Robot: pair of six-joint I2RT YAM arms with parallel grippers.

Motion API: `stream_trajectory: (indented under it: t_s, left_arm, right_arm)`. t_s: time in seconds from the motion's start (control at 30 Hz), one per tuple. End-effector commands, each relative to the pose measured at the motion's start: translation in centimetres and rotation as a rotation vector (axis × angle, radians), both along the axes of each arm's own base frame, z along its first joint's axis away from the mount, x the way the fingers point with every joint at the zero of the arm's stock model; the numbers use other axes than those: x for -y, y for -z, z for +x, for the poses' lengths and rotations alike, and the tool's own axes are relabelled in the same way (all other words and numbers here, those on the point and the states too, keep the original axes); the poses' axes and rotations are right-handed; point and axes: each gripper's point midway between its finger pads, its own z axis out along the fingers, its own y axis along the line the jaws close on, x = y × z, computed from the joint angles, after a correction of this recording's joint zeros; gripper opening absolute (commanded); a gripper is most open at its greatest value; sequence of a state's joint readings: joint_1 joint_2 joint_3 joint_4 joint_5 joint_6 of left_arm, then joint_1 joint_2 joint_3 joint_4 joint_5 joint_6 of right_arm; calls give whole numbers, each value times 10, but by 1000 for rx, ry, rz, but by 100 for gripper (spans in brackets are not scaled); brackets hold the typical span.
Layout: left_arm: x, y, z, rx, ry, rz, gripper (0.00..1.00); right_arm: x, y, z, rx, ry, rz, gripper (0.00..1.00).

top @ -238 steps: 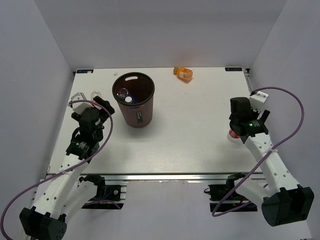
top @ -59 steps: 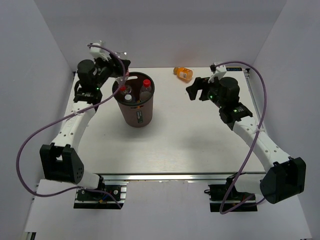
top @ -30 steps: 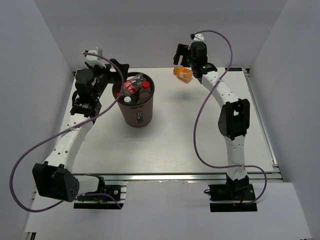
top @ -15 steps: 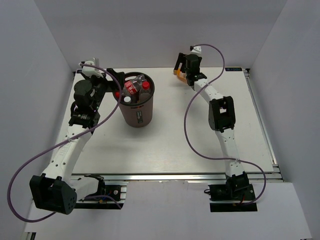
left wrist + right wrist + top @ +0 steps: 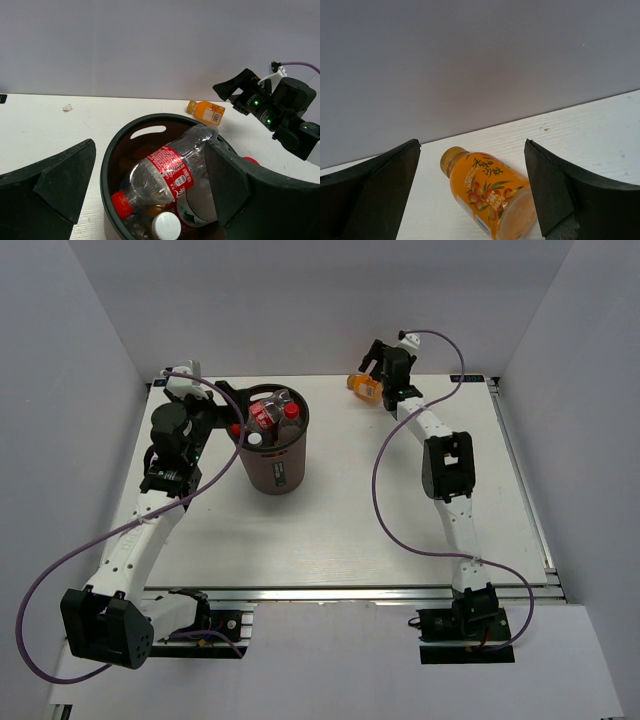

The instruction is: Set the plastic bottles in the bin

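Toward the upper left of the overhead view, a dark maroon bin [image 5: 271,468] stood upright on the white surface [image 5: 350,510]. Several bottles were inside it. A clear bottle with a red label and red cap [image 5: 164,173] lay slanted across the top of the pile, its base resting against the bin's rim. Beside it showed a white cap [image 5: 166,226] and another red cap [image 5: 291,410].

At the left of the bin, level with its rim, the left hand [image 5: 231,410] had its jaws spread wide and held nothing. In its wrist view the two dark fingers [image 5: 60,182] framed the bin's mouth.

At the upper centre of the overhead view, an orange bottle [image 5: 364,386] lay on its side on the surface near the back wall, well apart from the bin. The right hand [image 5: 377,361] was just beside and above it, jaws wide apart and gripping nothing. In its wrist view the orange bottle lay between the fingers, its gold cap towards the wall.
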State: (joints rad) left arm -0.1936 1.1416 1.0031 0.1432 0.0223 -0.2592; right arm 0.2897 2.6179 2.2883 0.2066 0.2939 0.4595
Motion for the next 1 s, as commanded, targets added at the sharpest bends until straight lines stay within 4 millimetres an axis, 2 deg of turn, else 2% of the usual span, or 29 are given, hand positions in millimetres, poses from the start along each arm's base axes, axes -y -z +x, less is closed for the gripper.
stream_trajectory:
  t_s: [0.0, 0.1, 0.23, 0.33, 0.57, 0.6, 0.9, 0.97]
  left_arm:
    - [-2, -6, -4, 26, -8, -1, 98]
    - [-2, -4, -4, 18, -7, -3, 98]
    - [-2, -3, -7, 15, -7, -8, 98]
    - [-3, -4, -10, 20, -7, -9, 98]
    - [-4, -4, -14, 23, -7, -10, 98]
    - [-9, -3, -13, 20, -37, -11, 98]
    - [-13, -4, -16, 21, -57, 3, 98]
    - [-14, -2, -16, 16, -63, 4, 98]
  right_arm:
    - [-13, -1, 6, 44, -45, 72, 89]
    - [-17, 5, 5, 30, -65, 80, 89]
    - [-16, 28, -1, -30, -68, 88, 89]
    - [-25, 37, -8, -62, -107, 91, 89]
    - [-43, 31, -20, -56, -126, -12, 89]
    - [-47, 32, -21, -55, -130, -16, 89]
    - [-59, 67, -33, -162, -142, -21, 89]
    - [-55, 64, -33, -170, -118, -20, 89]
